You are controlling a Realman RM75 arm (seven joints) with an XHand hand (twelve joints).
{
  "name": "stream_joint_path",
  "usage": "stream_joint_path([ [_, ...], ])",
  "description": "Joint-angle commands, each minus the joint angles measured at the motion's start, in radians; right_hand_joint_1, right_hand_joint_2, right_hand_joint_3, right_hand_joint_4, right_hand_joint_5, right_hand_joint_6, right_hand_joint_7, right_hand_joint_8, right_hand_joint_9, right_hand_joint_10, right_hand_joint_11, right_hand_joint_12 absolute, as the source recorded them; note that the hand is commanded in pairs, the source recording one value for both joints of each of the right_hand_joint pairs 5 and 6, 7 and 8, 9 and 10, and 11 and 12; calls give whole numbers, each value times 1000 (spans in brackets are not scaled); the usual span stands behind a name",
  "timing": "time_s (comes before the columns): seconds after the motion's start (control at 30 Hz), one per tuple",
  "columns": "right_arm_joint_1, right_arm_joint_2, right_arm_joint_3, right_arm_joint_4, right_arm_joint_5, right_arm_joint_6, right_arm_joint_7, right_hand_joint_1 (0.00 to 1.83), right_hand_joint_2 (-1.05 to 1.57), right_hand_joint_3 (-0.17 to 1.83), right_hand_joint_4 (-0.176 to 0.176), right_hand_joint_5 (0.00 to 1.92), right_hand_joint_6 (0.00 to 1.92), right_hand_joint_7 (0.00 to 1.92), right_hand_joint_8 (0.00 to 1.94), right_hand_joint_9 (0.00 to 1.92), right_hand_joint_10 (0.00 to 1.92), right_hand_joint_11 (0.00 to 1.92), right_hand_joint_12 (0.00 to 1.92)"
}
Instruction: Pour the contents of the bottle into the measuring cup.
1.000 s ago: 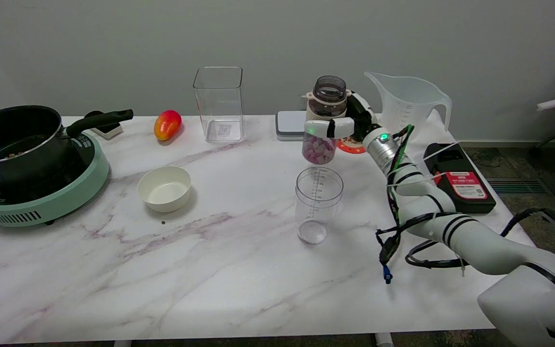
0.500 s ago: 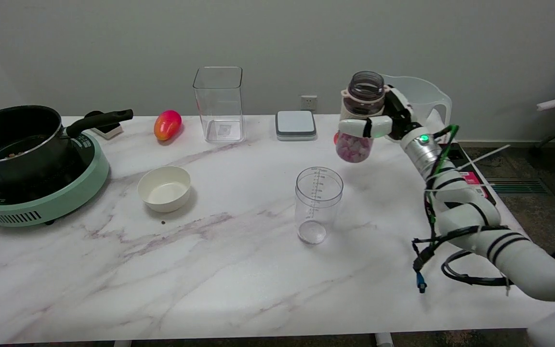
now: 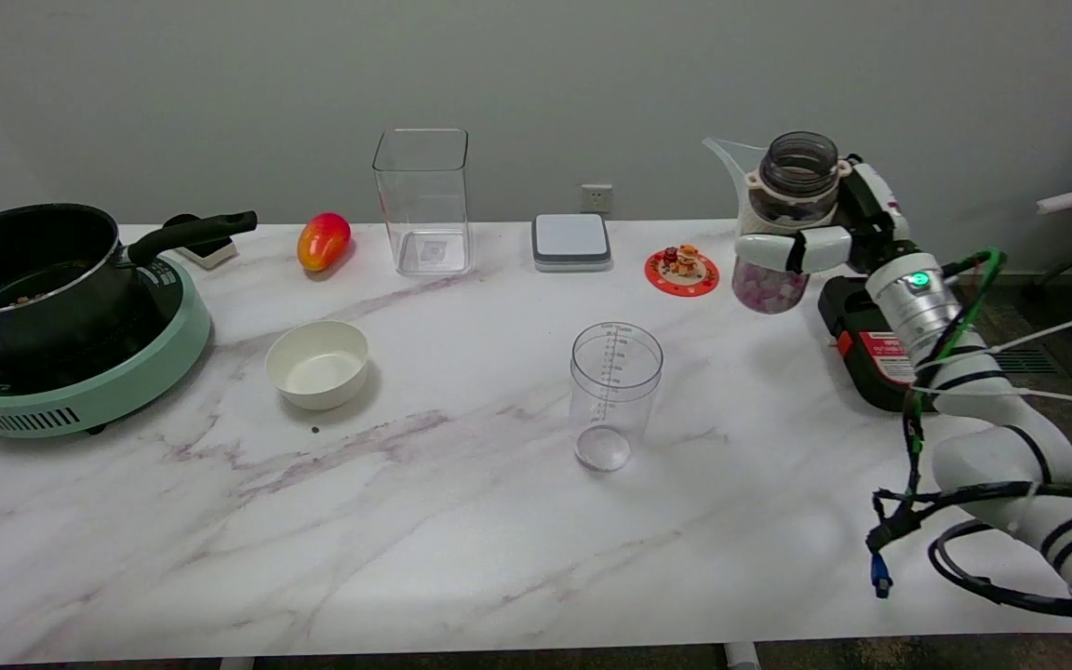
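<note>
My right hand (image 3: 829, 233) grips an open, upright bottle (image 3: 783, 223) with pink and white pieces in its lower part. It hangs in the air above the table's right side, well to the right of and beyond the clear measuring cup (image 3: 615, 393). That cup stands upright and empty near the table's middle, graduations on its wall. The hand's fingers wrap the bottle's middle.
A large white jug (image 3: 727, 163) stands behind the bottle, mostly hidden. A black-and-red box (image 3: 871, 349) lies at the right edge. A red coaster with figurines (image 3: 682, 267), a grey scale (image 3: 571, 240), a tall clear container (image 3: 422, 200), a mango (image 3: 323, 240), a white bowl (image 3: 317, 363) and a pot on a cooker (image 3: 29, 279) stand elsewhere.
My right arm has carried the bottle steadily to the right, from behind the measuring cup to over the table's right side. The bottle stays upright. The measuring cup has not moved.
</note>
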Motion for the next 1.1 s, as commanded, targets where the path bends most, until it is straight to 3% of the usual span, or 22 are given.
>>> stream_joint_path([
  [0.03,-269,-23,232,264,8,29,-139,1445,998,522,0,1549,1549,1416,1416,1308,1308,1142,1142],
  [0.27,-263,-23,191,280,9,79,-286,1433,1067,495,0,1578,1578,1439,1439,1330,1330,1162,1162],
  [0.43,-246,-26,130,275,13,174,-483,1418,1126,467,0,1599,1599,1458,1458,1352,1352,1184,1184],
  [0.9,-192,-20,-94,242,161,369,-926,1395,1170,426,0,1594,1594,1467,1467,1350,1350,1189,1189],
  [1.1,-172,-22,-122,230,165,383,-987,1393,1171,421,0,1591,1591,1454,1454,1341,1341,1183,1183],
])
